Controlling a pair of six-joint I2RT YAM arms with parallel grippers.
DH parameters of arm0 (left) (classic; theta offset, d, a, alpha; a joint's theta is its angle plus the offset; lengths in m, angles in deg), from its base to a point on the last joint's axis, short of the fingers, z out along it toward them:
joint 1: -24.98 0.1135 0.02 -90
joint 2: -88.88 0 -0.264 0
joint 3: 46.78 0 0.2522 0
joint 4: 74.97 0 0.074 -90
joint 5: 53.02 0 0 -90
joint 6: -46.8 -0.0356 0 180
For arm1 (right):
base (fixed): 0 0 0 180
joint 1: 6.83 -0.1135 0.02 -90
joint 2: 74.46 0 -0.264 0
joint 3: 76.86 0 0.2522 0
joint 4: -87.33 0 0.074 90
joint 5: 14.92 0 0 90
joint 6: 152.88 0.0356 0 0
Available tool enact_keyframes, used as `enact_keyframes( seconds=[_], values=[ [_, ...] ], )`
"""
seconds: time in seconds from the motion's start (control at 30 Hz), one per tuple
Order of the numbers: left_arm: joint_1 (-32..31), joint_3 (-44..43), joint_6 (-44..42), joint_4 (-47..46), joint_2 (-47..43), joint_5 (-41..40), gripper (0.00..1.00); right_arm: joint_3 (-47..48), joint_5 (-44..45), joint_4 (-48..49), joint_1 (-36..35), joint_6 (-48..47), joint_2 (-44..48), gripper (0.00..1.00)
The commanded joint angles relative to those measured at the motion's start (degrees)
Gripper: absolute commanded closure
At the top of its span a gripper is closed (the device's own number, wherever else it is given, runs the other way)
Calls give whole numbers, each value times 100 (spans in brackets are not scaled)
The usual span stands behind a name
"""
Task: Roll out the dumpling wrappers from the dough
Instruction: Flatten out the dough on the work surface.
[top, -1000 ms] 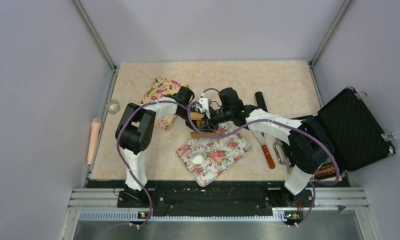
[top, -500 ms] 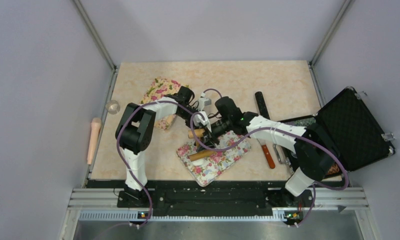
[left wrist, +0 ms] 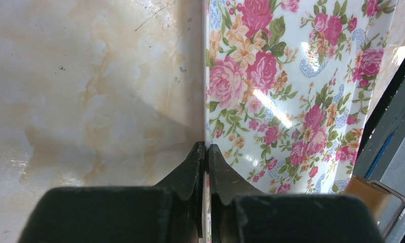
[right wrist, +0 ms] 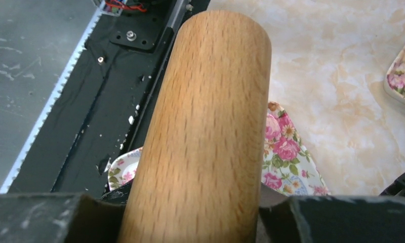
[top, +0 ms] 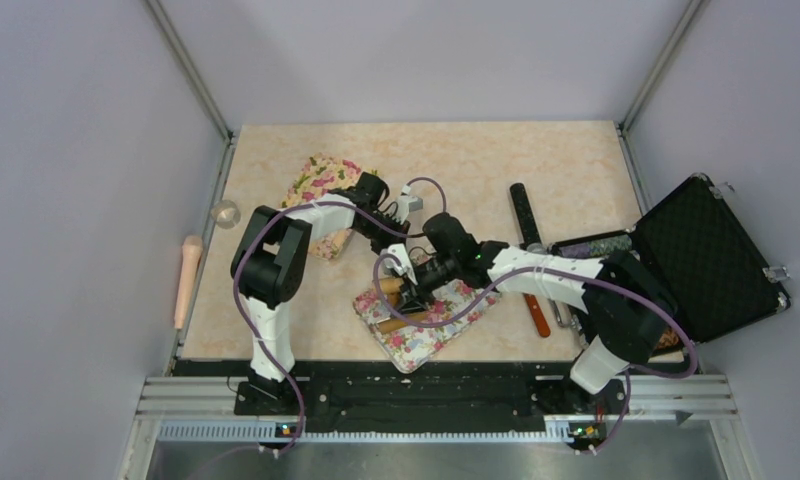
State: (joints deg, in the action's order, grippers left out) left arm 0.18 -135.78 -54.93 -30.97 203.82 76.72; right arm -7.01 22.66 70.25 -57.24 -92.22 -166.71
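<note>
Rolling pin (right wrist: pixel 205 126) in right pincer (right wrist: pixel 195 217), over tray (right wrist: pixel 286 152)

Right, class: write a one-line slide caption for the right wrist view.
Right end effector grips a wooden rolling pin over a floral tray on the marble-patterned table.

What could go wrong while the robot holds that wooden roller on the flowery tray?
The left gripper pinches only the thin rim of the flowery tray, so the tray might slip or swivel under pressure.
The rolling pin in the right gripper lies close to the tray's near edge, so pressing there might tip it.
The dough is hidden, so the pin may miss it.
</note>
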Motion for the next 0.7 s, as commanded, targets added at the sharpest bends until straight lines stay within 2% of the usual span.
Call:
enact_keyframes(
  seconds=[0.0,0.13,0.33,0.53,0.67],
  values=[
    [-21,-131,-93,96,100,56,100,-261,237,492,-48,-300,20,100],
    [-21,-122,-95,97,97,54,100,-421,267,180,-46,-672,32,100],
    [-23,-127,-102,92,82,54,100,-511,481,282,-34,-603,203,100],
    [-25,-135,-93,92,105,42,100,408,-143,-416,71,-86,407,100],
    [-24,-161,-93,108,138,42,100,947,-246,-631,64,428,386,100]
  ],
)
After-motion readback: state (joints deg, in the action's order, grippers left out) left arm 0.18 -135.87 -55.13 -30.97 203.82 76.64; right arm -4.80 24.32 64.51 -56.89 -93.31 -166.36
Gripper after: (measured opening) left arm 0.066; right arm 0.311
